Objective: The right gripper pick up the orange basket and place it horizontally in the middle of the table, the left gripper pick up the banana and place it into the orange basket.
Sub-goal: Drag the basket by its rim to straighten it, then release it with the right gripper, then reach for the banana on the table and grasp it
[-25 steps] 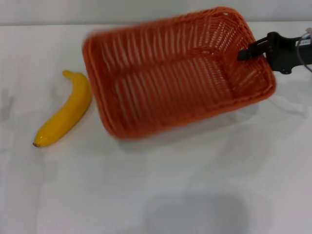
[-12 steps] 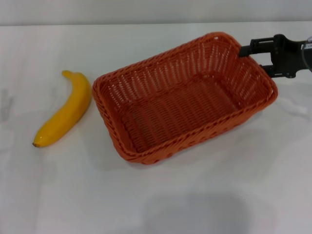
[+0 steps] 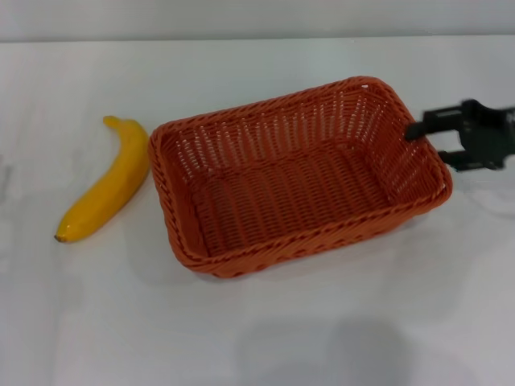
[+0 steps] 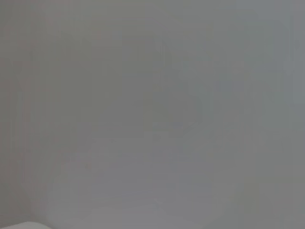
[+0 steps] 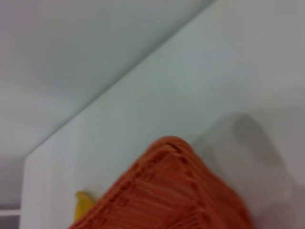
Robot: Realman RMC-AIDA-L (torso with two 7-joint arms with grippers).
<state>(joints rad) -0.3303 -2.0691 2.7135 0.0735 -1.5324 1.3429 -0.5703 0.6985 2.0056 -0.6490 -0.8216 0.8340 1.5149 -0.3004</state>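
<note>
The orange basket (image 3: 273,129) rests flat on the white table (image 3: 338,322), near the middle, its long side running left to right with a slight tilt. It holds nothing. The yellow banana (image 3: 109,189) lies on the table just left of the basket, close to its left rim. My right gripper (image 3: 425,148) is open beside the basket's right end, its black fingers (image 3: 426,127) near the rim, not clamped on it. The right wrist view shows a basket corner (image 5: 167,191) and the banana's tip (image 5: 83,202). The left gripper is out of view.
The table's far edge meets a grey wall (image 3: 241,16) at the back. Bare white tabletop lies in front of the basket and the banana. The left wrist view shows only a plain grey surface.
The basket, tilted up in the right gripper a second ago, has come down flat on the table. The gripper has let go and drawn back to the right and lower. The banana has not moved.
</note>
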